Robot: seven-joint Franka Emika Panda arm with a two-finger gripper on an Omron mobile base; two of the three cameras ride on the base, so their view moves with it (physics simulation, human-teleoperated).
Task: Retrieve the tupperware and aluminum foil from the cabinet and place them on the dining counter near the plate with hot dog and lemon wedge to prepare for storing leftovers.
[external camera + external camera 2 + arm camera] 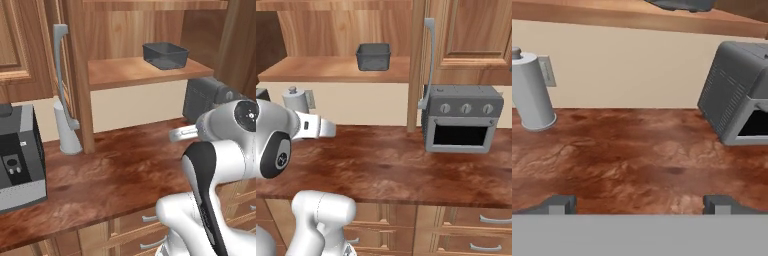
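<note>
One tupperware point(165, 54) on shelf, above open jaws.

In front of me the reddish-brown glossy wood-grain worktop point(386, 170) is stretching along the cream wall. A big grey boxy oven with a dark window and three knobs point(462, 125) is standing on it at my right, and a light grey upright cylinder with a small knob on top point(531, 95) is standing on it at my left, against the wall. Further left, a grey box-shaped appliance with a black top panel point(17, 157) is sitting on the same worktop. Above, the light brown wooden plank shelf point(331, 70) of the cabinet is carrying a small dark grey rectangular plastic tub with sloped walls point(373, 56), sitting upright.
</note>
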